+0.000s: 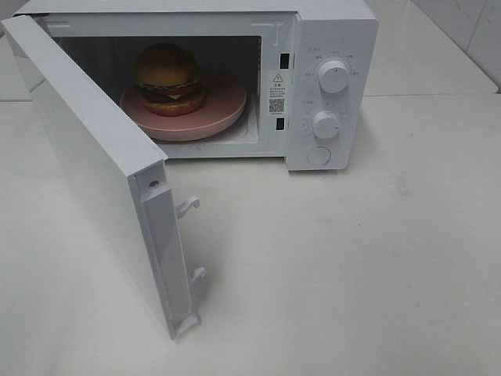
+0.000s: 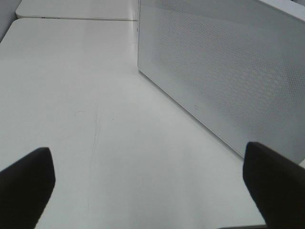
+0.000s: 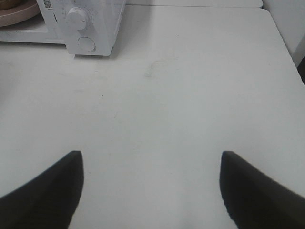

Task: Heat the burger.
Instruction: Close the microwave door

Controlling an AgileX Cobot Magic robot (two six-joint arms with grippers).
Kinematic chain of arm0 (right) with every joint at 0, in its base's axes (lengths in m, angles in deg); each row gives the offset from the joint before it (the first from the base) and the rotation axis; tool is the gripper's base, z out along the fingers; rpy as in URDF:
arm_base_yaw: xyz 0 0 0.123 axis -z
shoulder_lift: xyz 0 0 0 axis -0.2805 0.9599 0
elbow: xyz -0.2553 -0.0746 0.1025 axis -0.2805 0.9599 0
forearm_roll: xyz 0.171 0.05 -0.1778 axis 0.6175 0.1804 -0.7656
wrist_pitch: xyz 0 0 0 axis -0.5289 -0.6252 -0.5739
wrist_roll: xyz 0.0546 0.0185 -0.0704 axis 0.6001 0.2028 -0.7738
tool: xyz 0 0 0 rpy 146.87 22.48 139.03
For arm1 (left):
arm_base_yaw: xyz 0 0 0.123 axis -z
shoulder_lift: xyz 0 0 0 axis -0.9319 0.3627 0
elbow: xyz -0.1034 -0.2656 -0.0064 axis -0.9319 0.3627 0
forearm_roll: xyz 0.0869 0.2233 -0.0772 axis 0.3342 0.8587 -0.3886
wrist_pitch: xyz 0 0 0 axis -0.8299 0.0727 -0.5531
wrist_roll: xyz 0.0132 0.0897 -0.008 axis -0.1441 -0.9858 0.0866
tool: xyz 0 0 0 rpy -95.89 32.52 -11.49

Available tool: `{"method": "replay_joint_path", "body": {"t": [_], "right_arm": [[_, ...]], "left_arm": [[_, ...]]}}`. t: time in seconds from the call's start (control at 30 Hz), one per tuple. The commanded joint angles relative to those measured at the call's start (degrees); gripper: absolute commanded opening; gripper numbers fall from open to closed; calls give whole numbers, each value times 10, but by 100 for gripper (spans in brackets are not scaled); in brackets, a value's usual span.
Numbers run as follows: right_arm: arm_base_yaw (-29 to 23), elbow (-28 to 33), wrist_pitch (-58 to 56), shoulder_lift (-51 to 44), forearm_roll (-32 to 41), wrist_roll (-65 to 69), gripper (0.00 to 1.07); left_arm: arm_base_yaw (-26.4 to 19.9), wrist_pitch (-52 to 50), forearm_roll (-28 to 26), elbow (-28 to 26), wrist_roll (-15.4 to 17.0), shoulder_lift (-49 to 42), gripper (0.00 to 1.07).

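Seen from the high camera, the burger [image 1: 168,74] already sits on the pink plate [image 1: 223,110] inside the microwave [image 1: 329,31], so loading looks done. The door [image 1: 86,172] stands wide open at the near left, and the knobs [image 1: 334,77] on the right are not yet set. In the left wrist view, the left gripper [image 2: 150,181] hovers over the table [image 2: 71,95], jaws spread and empty, beside the door's outer face, which probably needs swinging shut. In the right wrist view, the right gripper [image 3: 151,186] is likewise parted and holds nothing, with no obstacle before the panel.

Kitchen-style setup; white microwave [image 1: 329,94] on white table [image 1: 352,258] (tiled wall [image 1: 470,31] behind)
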Motion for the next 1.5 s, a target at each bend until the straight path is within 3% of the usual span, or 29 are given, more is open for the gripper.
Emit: {"method": "replay_joint_path", "body": {"t": [0.03,1.1,1.37,1.5], "right_arm": [[4,1,5,-14,1,-7,76],[4,1,5,-14,1,-7,75],[4,1,5,-14,1,-7,75],[4,1,5,-14,1,-7,75]], "left_arm": [[-3,-8,-2,1,2,-14,102],[-3,-8,-1,1,5,-14,102],[-3,-19,-29,-7,13,22,102],[-3,-36,-18,-18,10,51,100]]}}
